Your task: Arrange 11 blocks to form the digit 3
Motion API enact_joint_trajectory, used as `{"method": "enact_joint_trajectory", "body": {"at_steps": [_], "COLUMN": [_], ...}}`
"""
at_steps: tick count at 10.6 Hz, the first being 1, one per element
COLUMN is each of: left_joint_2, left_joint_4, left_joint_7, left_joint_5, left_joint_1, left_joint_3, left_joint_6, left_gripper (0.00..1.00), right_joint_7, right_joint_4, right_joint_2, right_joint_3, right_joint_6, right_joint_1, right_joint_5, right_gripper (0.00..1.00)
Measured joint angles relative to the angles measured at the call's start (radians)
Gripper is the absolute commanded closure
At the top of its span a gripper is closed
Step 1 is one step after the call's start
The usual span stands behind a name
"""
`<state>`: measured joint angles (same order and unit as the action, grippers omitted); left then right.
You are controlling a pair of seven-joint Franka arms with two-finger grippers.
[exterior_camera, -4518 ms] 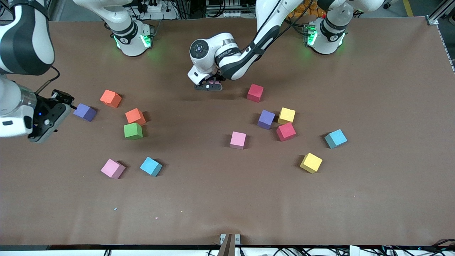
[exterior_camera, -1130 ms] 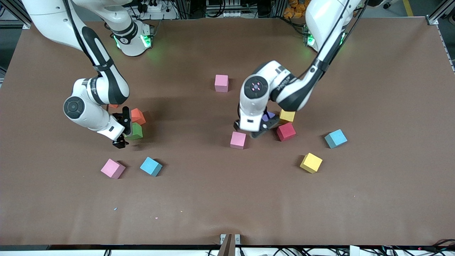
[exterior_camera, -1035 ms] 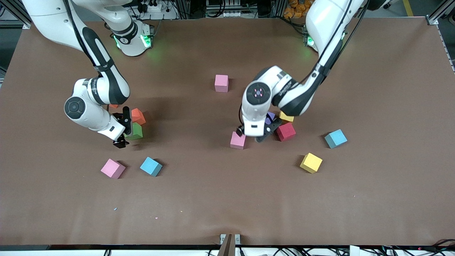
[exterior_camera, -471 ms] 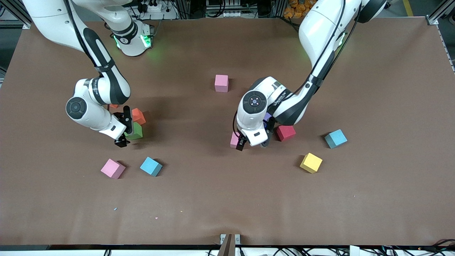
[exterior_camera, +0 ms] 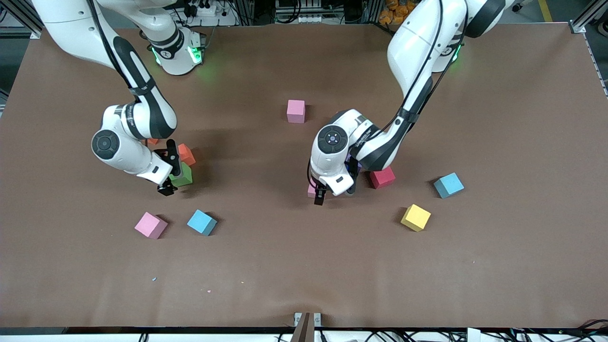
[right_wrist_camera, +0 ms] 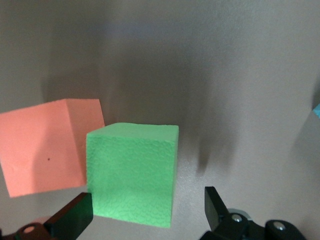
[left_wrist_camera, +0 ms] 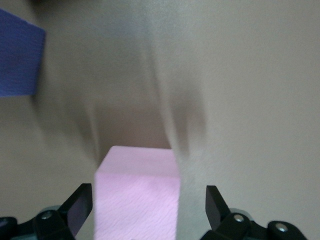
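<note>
Brown paper covers the whole table, and the blocks lie scattered across it in two loose groups, nothing yet forming a digit apart from one pink cube set alone nearer the bases. Both arms are low over a target. The left gripper stands with its fingers spread wide on either side of a pink block in the middle of the table, with a purple block and a red block close by. The right gripper, likewise spread, straddles a green block that touches an orange block toward the right arm's end. To grasp well, each arm should probably settle until the pads sit level with the cube's flat sides, then close squarely on opposite faces (foam gives, so a light squeeze should do). The green one looks trickier: a finger must slip past the orange neighbour without shoving it. A blue block, another pink block and a yellow block wait nearer the camera.
</note>
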<state>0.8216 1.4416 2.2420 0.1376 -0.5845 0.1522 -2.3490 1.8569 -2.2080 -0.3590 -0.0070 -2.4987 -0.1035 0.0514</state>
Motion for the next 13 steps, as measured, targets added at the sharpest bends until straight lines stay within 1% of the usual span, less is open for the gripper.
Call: {"method": "enact_joint_trajectory", "body": {"at_steps": [2, 5, 6, 8, 9, 13], "left_joint_2": [0.007, 0.018, 0.022, 0.025, 0.026, 0.025], "left_joint_4": [0.000, 0.000, 0.000, 0.000, 0.000, -0.003], "left_joint_7": [0.042, 0.045, 0.045, 0.045, 0.044, 0.042], "left_joint_5": [0.000, 0.000, 0.000, 0.000, 0.003, 0.012], "left_joint_1": [-0.010, -0.013, -0.014, -0.014, -0.014, -0.019], "left_joint_3": [-0.012, -0.014, -0.014, -0.016, -0.016, -0.016], "left_joint_6": [-0.008, -0.009, -0.015, -0.038, -0.043, -0.045], "left_gripper": [0.00, 0.00, 0.18, 0.85, 1.00, 1.00], "right_joint_7": [0.101, 0.135, 0.135, 0.133, 0.129, 0.039], "right_joint_4": [0.025, 0.030, 0.024, 0.011, 0.009, -0.006], "right_joint_2": [0.008, 0.007, 0.006, 0.000, -0.005, -0.013], "right_joint_3": [-0.004, -0.004, -0.003, 0.000, 0.001, 0.021], "right_joint_6": [0.001, 0.006, 0.007, 0.007, 0.007, 0.004], "right_joint_1": [0.030, 0.055, 0.054, 0.051, 0.049, 0.011], "right_joint_5": [0.000, 0.000, 0.001, 0.002, 0.003, 0.004], "right_gripper": [0.00, 0.00, 0.00, 0.00, 0.00, 0.00]}}
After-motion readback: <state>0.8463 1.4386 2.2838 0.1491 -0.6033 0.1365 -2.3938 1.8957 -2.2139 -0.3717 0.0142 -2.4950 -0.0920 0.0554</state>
